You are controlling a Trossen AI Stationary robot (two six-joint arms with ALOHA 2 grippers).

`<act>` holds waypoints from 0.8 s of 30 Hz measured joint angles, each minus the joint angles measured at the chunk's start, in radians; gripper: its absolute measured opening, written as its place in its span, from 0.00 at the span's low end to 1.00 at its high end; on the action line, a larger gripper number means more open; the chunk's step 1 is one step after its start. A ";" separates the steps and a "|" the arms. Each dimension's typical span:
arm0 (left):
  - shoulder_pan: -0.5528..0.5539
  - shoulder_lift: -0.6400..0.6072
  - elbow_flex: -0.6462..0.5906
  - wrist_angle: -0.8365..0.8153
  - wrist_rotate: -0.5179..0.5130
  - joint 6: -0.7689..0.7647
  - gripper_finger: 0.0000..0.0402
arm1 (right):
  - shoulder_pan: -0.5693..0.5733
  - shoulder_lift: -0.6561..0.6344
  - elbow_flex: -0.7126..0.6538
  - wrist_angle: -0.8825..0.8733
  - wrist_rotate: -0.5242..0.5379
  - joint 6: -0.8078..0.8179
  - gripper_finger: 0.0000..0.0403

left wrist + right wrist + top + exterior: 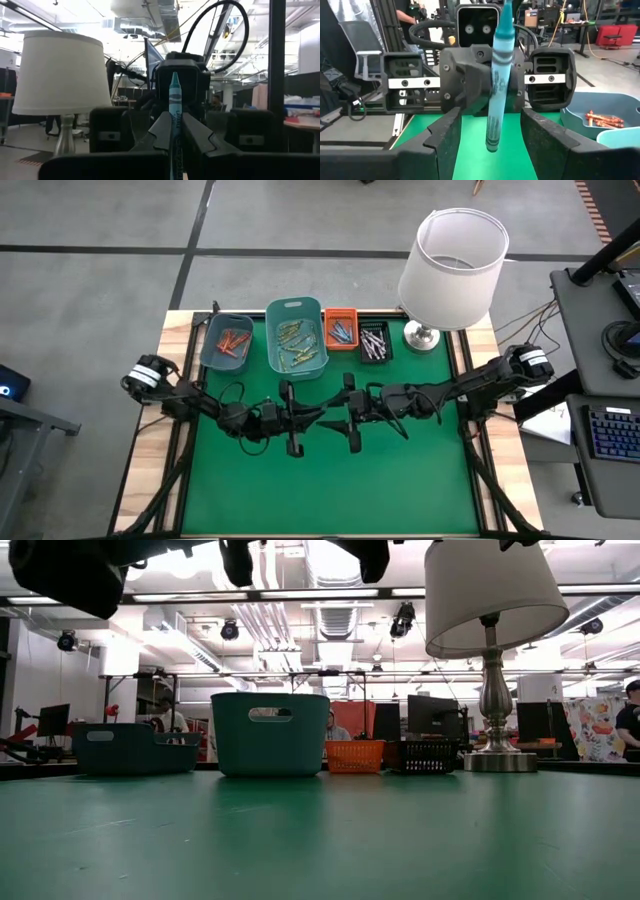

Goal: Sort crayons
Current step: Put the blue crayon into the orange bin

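A blue-green crayon [497, 85] stands nearly upright in mid-air over the green mat [330, 490], with my left gripper [175, 125] shut on it. My right gripper [492, 130] faces it from the table's right, open, one finger on each side of the crayon and clear of it. In the high view the two grippers meet at the table's middle, left gripper [312, 418] and right gripper [332, 416]. Orange-red crayons [233, 341] lie in the dark bin, yellow-green ones [296, 345] in the teal bin, blue ones [341, 332] in the orange bin, and grey-white ones [374, 342] in the black bin. My left gripper pinches the crayon's paper-wrapped middle [175, 117] between its two fingers. The fingers come about level from the table's left and lie across the stick. The crayon is lifted clear of the mat, its pointed tip [175, 76] up and its blunt end [492, 145] hanging below.
Along the far edge stand a dark bin [212, 352], a tall teal bin [297, 307], an orange bin [340, 314] and a black bin [374, 328]. A lamp [452, 265] with a white shade stands at the far right. The mat's near half lies free.
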State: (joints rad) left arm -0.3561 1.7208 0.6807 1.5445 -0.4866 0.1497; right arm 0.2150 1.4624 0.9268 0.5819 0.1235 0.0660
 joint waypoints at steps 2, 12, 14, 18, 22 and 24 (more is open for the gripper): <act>0.000 0.009 0.014 0.004 0.000 0.003 0.00 | 0.000 0.000 0.000 0.000 0.001 -0.007 0.48; 0.001 0.019 0.018 0.005 -0.001 -0.052 0.02 | 0.001 0.000 0.000 -0.001 0.007 -0.043 0.28; 0.001 0.018 0.018 0.006 -0.001 -0.056 0.05 | 0.001 0.000 0.000 -0.001 0.007 -0.056 0.18; 0.000 0.018 0.018 0.004 0.002 -0.063 0.14 | 0.000 0.000 0.000 -0.002 0.009 -0.076 0.05; 0.000 0.012 0.017 0.003 0.002 -0.063 0.24 | -0.003 -0.002 0.000 -0.011 0.008 -0.059 0.05; 0.000 0.003 0.014 0.001 0.001 -0.056 0.29 | -0.010 -0.009 0.000 -0.034 0.008 -0.052 0.05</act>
State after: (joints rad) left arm -0.3565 1.7236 0.6951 1.5454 -0.4852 0.0933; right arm 0.2048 1.4536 0.9272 0.5475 0.1312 0.0138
